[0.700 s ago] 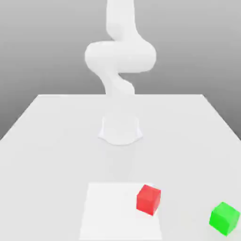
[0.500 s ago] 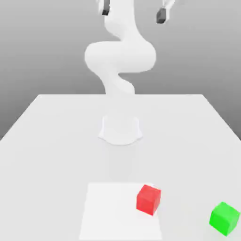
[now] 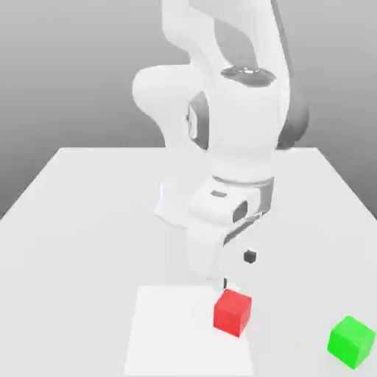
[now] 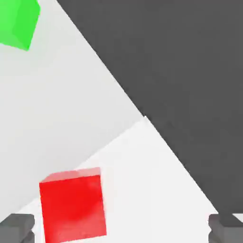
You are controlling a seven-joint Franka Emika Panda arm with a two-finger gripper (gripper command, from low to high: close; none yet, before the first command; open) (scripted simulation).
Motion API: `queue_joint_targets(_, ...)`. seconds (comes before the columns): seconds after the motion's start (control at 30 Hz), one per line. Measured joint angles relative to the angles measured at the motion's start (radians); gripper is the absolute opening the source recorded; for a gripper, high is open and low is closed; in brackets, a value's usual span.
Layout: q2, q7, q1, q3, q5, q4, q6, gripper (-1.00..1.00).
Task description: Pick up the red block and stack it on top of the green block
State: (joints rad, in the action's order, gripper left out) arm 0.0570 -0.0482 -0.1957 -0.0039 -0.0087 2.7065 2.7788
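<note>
The red block (image 3: 233, 312) (image 4: 72, 205) rests on the table near the front, on the right part of a lighter white square. The green block (image 3: 351, 342) (image 4: 18, 21) sits apart from it, at the front toward the exterior view's right. My gripper (image 3: 236, 269) (image 4: 121, 230) hangs just above and slightly behind the red block, open, with nothing between its dark fingertips (image 3: 249, 256). In the hand view the red block lies close to one fingertip (image 4: 16, 228), off the middle of the gap.
The lighter white square patch (image 3: 169, 331) marks the table's front middle. My arm's base (image 3: 168, 206) stands mid-table behind the gripper. In the hand view the table's edge (image 4: 142, 116) runs diagonally, with dark floor beyond it.
The arm has swung forward and down. The hand, above the frame and then showing at the top, now hangs low just over the red block. Neither block has moved.
</note>
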Motion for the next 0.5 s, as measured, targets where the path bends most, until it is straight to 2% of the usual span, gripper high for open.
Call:
queue_joint_targets(0.17, 0.180, -0.023, 0.006, 0.006, 0.009, -0.016, 0.149, 0.00)
queue_joint_targets(0.2, 0.207, -0.022, 0.006, 0.006, 0.008, -0.020, 0.172, -1.00)
queue_joint_targets(0.4, 0.221, -0.021, 0.006, 0.006, 0.006, -0.022, 0.182, -1.00)
queue_joint_targets(0.5, 0.156, -0.022, 0.009, 0.009, 0.008, -0.013, 0.127, -1.00)
